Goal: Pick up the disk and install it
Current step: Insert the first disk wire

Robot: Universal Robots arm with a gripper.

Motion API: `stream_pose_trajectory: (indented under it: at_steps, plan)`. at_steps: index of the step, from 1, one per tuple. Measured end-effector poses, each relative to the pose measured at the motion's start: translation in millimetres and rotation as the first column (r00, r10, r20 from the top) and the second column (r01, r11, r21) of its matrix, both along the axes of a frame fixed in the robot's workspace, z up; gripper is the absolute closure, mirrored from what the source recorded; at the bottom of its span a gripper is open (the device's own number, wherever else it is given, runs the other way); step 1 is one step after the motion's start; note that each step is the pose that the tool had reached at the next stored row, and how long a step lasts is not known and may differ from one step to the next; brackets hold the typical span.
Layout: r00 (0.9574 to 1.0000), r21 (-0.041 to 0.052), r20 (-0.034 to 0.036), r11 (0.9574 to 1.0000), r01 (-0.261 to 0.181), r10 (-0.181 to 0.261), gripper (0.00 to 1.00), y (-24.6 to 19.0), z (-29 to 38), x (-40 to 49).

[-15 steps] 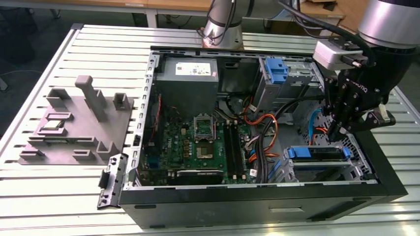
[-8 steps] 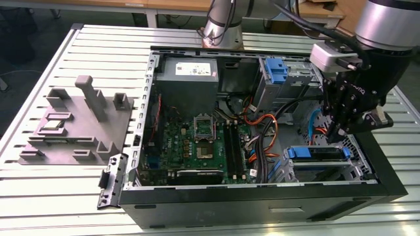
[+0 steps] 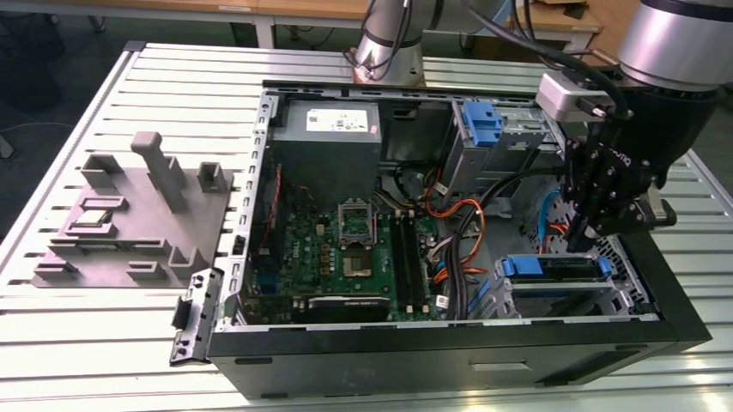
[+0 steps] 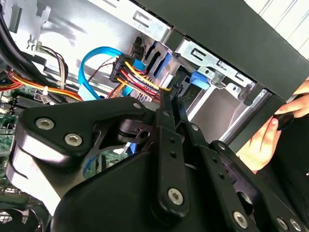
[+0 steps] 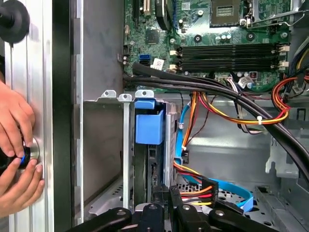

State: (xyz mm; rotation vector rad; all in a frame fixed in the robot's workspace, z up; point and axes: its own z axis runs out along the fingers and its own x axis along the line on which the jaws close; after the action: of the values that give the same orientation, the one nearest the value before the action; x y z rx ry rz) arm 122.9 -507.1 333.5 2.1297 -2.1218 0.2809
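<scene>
Scene: an open computer case [image 3: 458,343] lies on its side on a slatted metal tabletop [image 3: 69,309], its motherboard [image 3: 343,249] exposed.
Tool: the black tool [image 3: 590,236] hangs from the robot arm [image 3: 675,51] inside the case, just above the drive bay [image 3: 561,287] at the case's front corner. In both wrist views its fingers [image 4: 169,121] stand pressed together, narrow, most likely with something thin between them; the tips [image 5: 166,193] sit right at the edge of the seated drive.
Disk: the disk [image 3: 555,270] sits in the drive bay of the case, standing on edge in a slot, its blue plastic rail [image 5: 149,126] facing out. In the first wrist view its dark body [image 5: 147,166] runs down between the bay's metal walls.
Cables: a bundle of red, yellow and orange wires [image 4: 137,77] and a curved light-blue cable [image 4: 91,72] lie in the case just beside the bay; thick black cables [image 5: 217,96] cross between the motherboard and the bay.
Person: a hand [image 5: 17,145] grips a round knob on the tabletop just outside the case wall; fingers also show beyond the case's edge in the second wrist view [image 4: 263,140].
Beside the case: a grey moulded fixture [image 3: 137,215] rests on the tabletop, well apart from the bay.
</scene>
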Motion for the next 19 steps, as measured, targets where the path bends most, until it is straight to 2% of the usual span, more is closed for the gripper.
stream_pose_trajectory:
  at_steps: [5,11,14,16,17,18,19]
  plan:
    - [1.0000,0.0007,0.0009,1.0000,0.000,0.000,0.83,-2.0,0.3,0.1]
    - [1.0000,0.0034,0.0035,1.0000,0.000,0.000,0.83,-2.2,2.7,-0.3]
    - [1.0000,0.0058,0.0035,1.0000,0.000,0.000,0.83,-4.4,2.9,-0.4]
    - [1.0000,0.0137,0.0035,0.9999,0.000,0.000,0.83,-7.6,2.9,-0.4]
    - [1.0000,0.0218,0.0035,0.9998,0.000,0.000,0.83,-8.6,2.8,-0.4]
    - [1.0000,0.0322,0.0035,0.9995,0.000,0.000,0.83,-9.4,2.8,-0.4]
    - [1.0000,0.0467,0.0035,0.9989,0.000,0.000,0.83,-10.1,2.8,-0.4]
